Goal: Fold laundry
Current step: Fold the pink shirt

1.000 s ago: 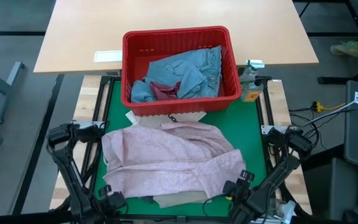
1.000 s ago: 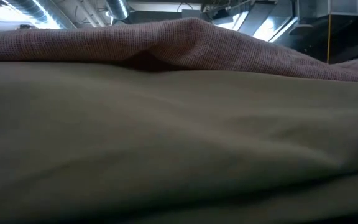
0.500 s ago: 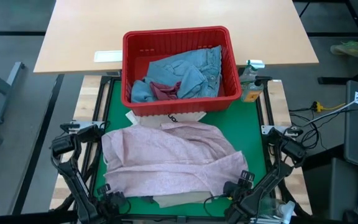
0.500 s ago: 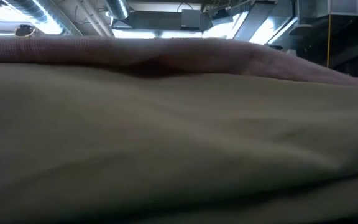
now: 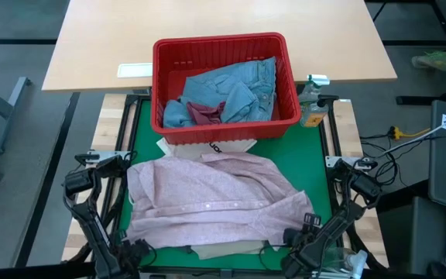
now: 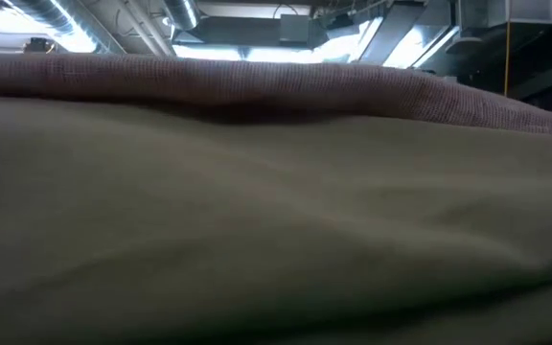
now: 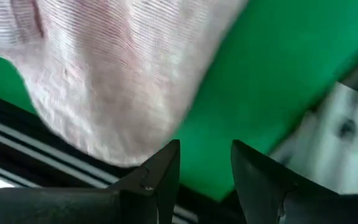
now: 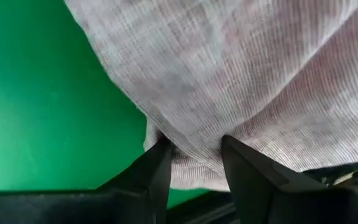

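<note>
The mottled pink top (image 5: 211, 205) lies spread on the green mat (image 5: 316, 163), on top of the beige trousers (image 5: 223, 249), which fill the low view (image 6: 257, 240). My left gripper (image 5: 134, 249) stands open at the top's near left corner (image 7: 123, 93), with bare mat between its fingers (image 7: 205, 155). My right gripper (image 5: 296, 239) stands open over the top's near right corner, and pink cloth shows between its fingers (image 8: 194, 155). Both point steeply down. My left gripper has the top's near left corner (image 7: 143, 149) just beside one finger, not between the two; I cannot tell whether it touches. My right gripper comes from above over the top's near right hem (image 8: 191, 177); I cannot tell whether its fingertips touch the cloth.
A red basket (image 5: 223, 130) stands at the mat's far edge with light blue denim jeans (image 5: 235, 89) and a dark red garment (image 5: 204, 115) in it. White cloth with black lettering (image 5: 207, 143) pokes out under it. A bottle (image 5: 312, 101) stands right of the basket.
Both grippers have sunk a little at the table's near edge and tipped to point more steeply down. The pink top's near edge, raised in a hump a second ago, has dropped. Its near right part now lies flatter and reaches farther to the right.
</note>
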